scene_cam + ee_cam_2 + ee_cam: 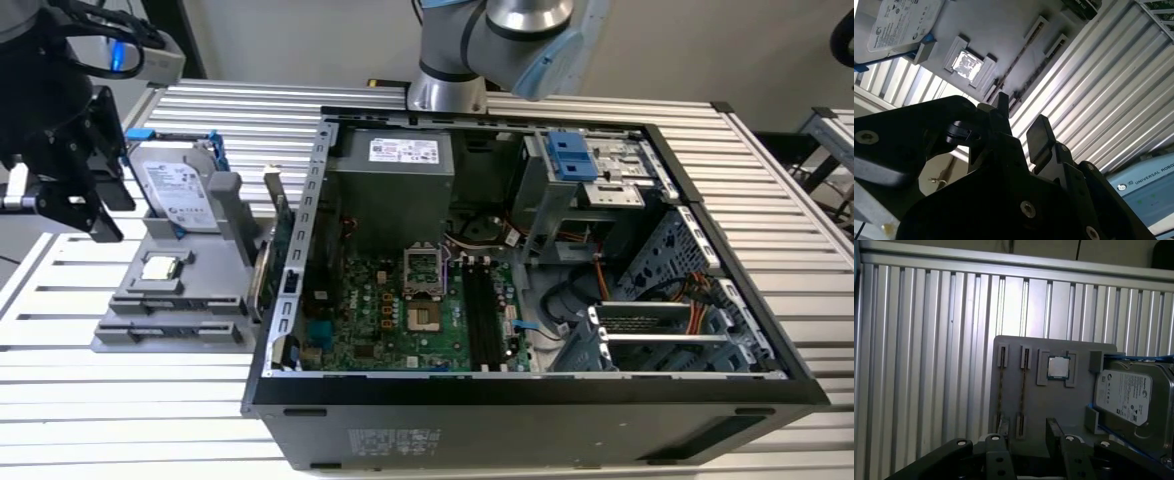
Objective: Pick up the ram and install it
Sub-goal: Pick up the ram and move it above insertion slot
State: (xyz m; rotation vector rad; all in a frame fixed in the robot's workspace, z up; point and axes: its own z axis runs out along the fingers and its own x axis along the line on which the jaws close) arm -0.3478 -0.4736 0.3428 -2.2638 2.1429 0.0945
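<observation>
An open computer case [534,425] on the slatted metal table [134,430]

We see the case with its green motherboard [387,310] exposed, and the arm's base [447,85] stands behind it. At the exterior view's left a grey holder [147,335] carries an upright hard drive [171,185] and a square CPU chip [160,268]. The black gripper [96,222] hangs near the drive.

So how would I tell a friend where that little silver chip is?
Find the open computer case; a grey holder sits beside it on the exterior view's left. The chip lies flat in the holder's recess, small and square, unlike the bulky hard drive beside it.
</observation>
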